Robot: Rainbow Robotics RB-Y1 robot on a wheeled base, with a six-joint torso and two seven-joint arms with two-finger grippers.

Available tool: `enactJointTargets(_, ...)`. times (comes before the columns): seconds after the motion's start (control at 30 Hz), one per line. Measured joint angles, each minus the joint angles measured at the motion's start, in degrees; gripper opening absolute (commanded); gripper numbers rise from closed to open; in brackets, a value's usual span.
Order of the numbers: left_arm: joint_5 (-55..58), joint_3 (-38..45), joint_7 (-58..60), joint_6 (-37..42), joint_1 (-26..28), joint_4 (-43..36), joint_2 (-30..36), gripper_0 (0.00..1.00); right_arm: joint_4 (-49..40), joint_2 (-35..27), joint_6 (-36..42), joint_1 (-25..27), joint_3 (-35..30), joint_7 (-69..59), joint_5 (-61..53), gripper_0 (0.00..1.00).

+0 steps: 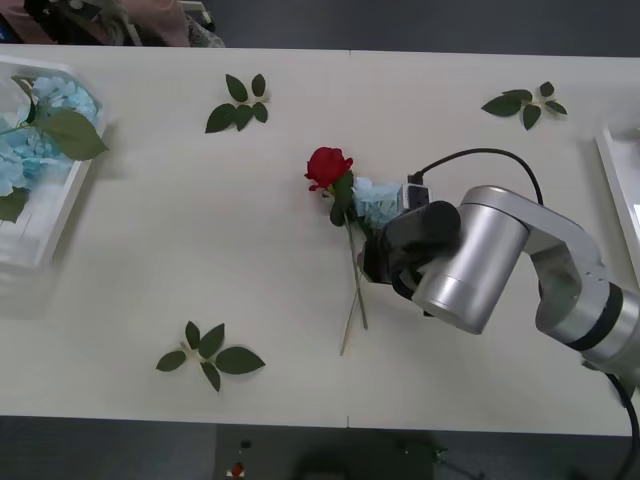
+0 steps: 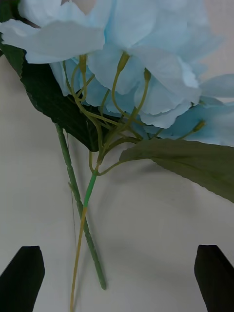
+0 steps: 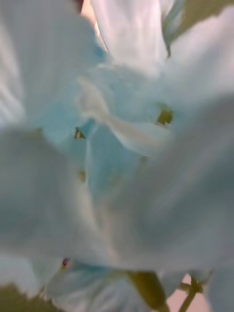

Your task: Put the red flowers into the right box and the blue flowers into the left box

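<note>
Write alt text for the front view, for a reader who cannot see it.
The right gripper hangs over a red rose and a blue flower lying mid-table, their stems crossing. More blue flowers lie in the left box; the right box shows at the other table edge. Three leaf sprigs lie scattered on the white table.

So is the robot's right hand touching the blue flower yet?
Apart. In the right wrist view the right gripper is open, with bare table between its black fingers and the blue flower stem.
</note>
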Motion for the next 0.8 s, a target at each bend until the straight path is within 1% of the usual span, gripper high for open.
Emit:
enactJointTargets(0.07, -5.91, -1.25, 0.0, -5.76, 4.71, 3.15, 0.99, 0.0, 3.63, 2.7, -1.05, -0.16, -0.69, -0.24, 1.45, 0.9)
enactJointTargets(0.1, -6.93, -1.32, 0.0, -8.07, 7.32, 4.74, 1.09, 0.0, 5.05, 3.89, -1.41, -0.17, -1.37, -0.24, 1.88, 0.9)
enactJointTargets(0.2, -7.05, -0.68, 0.0, -15.11, 14.3, 11.12, 0.76, 0.0, 8.69, 6.68, -2.59, -0.33, -3.22, -0.24, 2.37, 0.9)
enactJointTargets(0.23, -7.05, -0.47, 0.0, -17.85, 15.83, 13.38, 0.46, 0.03, 9.73, 7.34, -2.96, -0.56, -3.49, -0.24, 2.62, 0.9)
enactJointTargets(0.27, -7.05, -0.39, 0.0, -20.36, 16.94, 15.78, -0.01, 0.11, 10.8, 7.95, -3.52, -0.92, -3.55, -0.24, 2.96, 0.9)
enactJointTargets(0.3, -7.05, -0.44, 0.0, -22.65, 17.53, 18.14, -0.57, 0.3, 11.95, 8.5, -4.17, -1.38, -3.46, -0.24, 3.3, 0.9)
enactJointTargets(0.33, -7.05, -0.51, 0.0, -24.59, 17.7, 20.16, -1.13, 0.47, 13.01, 8.92, -4.67, -1.82, -3.31, -0.24, 3.49, 0.9)
enactJointTargets(0.37, -7.05, -0.63, 0.0, -26.14, 17.67, 22.05, -1.67, 0.53, 13.89, 9.31, -5.05, -2.29, -3.07, -0.24, 3.51, 0.9)
enactJointTargets(0.4, -7.05, -0.72, 0.0, -27.8, 17.6, 23.57, -2.12, 0.65, 14.73, 9.63, -5.29, -2.71, -2.82, -0.24, 3.51, 0.9)
enactJointTargets(0.43, -7.05, -0.79, 0.0, -29.78, 17.51, 24.61, -2.47, 0.74, 15.33, 9.87, -5.35, -3.04, -2.61, -0.24, 3.51, 0.89)
enactJointTargets(0.5, -7.05, -0.87, 0.0, -33.22, 17.48, 25.88, -2.77, 0.87, 16.03, 10.17, -5.41, -3.35, -2.45, -0.24, 3.51, 0.84)
enactJointTargets(0.53, -7.05, -0.92, 0.0, -34.73, 17.47, 26.17, -2.78, 0.93, 16.19, 10.21, -5.63, -3.36, -2.48, -0.24, 3.51, 0.79)
enactJointTargets(0.57, -7.03, -0.97, 0.0, -35.73, 17.47, 26.37, -2.78, 0.96, 16.27, 10.21, -5.74, -3.35, -2.48, -0.24, 3.51, 0.78)
enactJointTargets(0.6, -6.89, -1.06, 0.0, -36.48, 17.46, 26.55, -2.78, 1.0, 16.27, 10.21, -5.75, -3.35, -2.48, -0.24, 3.51, 0.73)
enactJointTargets(0.63, -6.48, -1.17, 0.0, -37.11, 17.44, 26.69, -2.78, 1.0, 16.27, 10.21, -5.75, -3.35, -2.48, -0.24, 3.51, 0.7)
enactJointTargets(0.8, -3.4, -1.34, -0.01, -39.2, 17.32, 26.72, -2.71, 1.0, 17.18, 10.21, -5.76, -3.35, -2.47, -0.23, 3.48, 0.69)
